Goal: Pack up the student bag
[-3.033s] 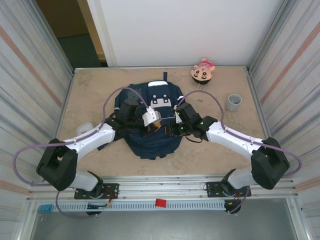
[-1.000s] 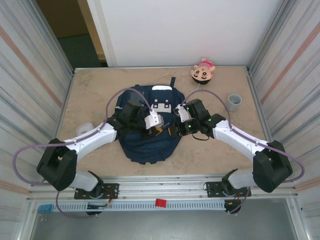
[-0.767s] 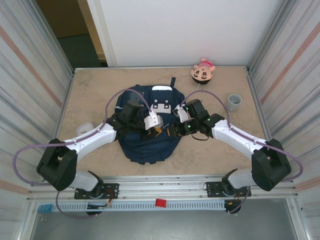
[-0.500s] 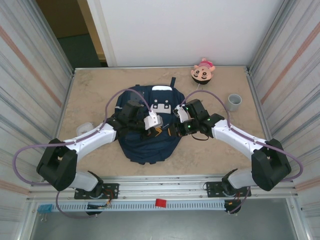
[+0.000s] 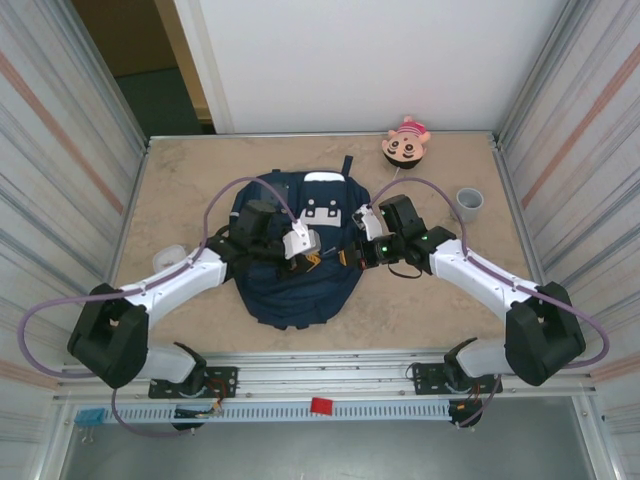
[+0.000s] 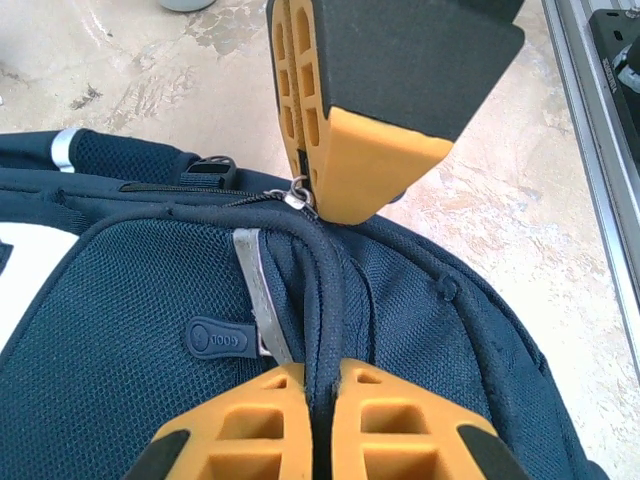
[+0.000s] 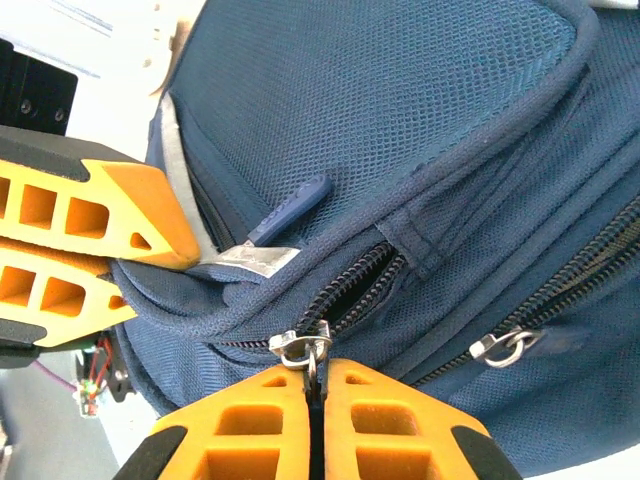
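Down at the bottom edge of the left wrist view, the left gripper has its orange fingers pinched tight on a thick corded seam of the large navy-blue fabric backpack. Same deal in the right wrist view: the right gripper sits at the bottom of frame, jaws closed on a small metal zipper pull, and the zip gapes a little just above it. A dark rubber tab on the mesh has something embossed on it, too small to read.

From the top camera the backpack lies flat around the middle of a beige mottled stone-look tabletop, both grippers meeting over its centre. Upper right of the table there's a pink cartoon-face toy head and a small grey cup, both well apart from the bag. Ribbed metal walls run down either side, with a white panel at the back and a dark doorway in the upper left.
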Robot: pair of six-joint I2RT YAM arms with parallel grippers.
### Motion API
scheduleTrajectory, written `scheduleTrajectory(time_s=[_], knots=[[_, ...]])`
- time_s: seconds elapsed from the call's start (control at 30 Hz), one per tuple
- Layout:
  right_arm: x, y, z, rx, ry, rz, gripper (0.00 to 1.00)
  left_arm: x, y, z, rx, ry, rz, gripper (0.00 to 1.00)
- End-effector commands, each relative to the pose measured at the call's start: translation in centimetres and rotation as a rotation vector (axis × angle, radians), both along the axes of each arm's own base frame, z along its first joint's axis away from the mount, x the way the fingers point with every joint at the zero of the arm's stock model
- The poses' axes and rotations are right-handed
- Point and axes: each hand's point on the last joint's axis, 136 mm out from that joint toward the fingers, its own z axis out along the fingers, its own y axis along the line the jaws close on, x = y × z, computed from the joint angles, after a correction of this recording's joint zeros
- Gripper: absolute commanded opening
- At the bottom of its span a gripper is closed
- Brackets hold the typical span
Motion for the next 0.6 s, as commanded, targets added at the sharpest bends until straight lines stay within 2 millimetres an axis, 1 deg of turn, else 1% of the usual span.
scheduleTrajectory(time_s=[0.0, 0.03, 0.1, 0.17, 0.2, 0.27, 0.37, 0.43, 0.5, 0.57], knots=[[0.4, -2.2, -1.5, -0.083, 0.023, -0.068, 0.0, -1.1, 1.5, 0.6, 0.0, 0.026, -0.008, 0.0], [0.2, -1.9, -1.4, -0.079, 0.018, -0.057, 0.0, -1.2, 1.3, 0.8, -0.013, 0.033, -0.008, 0.0], [0.0, -1.4, -1.2, -0.075, 0.011, -0.04, 0.0, -1.2, 0.9, 1.5, -0.027, 0.042, 0.003, 0.13], [-0.4, -0.9, -1.0, -0.068, 0.004, -0.023, 0.0, -1.1, 0.3, 2.2, -0.026, 0.043, 0.033, 0.31], [-0.5, -0.8, -0.9, -0.067, 0.001, -0.018, 0.0, -1.1, -0.1, 2.5, -0.022, 0.033, 0.043, 0.37], [-0.7, -0.5, -0.8, -0.064, -0.003, -0.008, 0.0, -1.0, -0.9, 2.9, -0.001, 0.0, 0.067, 0.46], [-0.9, -0.2, -0.6, -0.059, -0.007, -0.003, 0.0, -0.6, -1.9, 3.0, 0.018, -0.031, 0.1, 0.52], [-1.0, 0.0, -0.5, -0.053, -0.006, 0.004, 0.0, -0.6, -2.4, 2.9, 0.013, -0.016, 0.093, 0.54], [-1.2, 0.2, -0.2, -0.042, -0.005, 0.017, 0.0, -0.5, -2.8, 2.4, 0.026, -0.011, 0.09, 0.56], [-1.4, 0.4, 0.0, -0.037, -0.007, 0.026, 0.0, 0.1, -2.9, 1.6, 0.053, -0.015, 0.113, 0.56]])
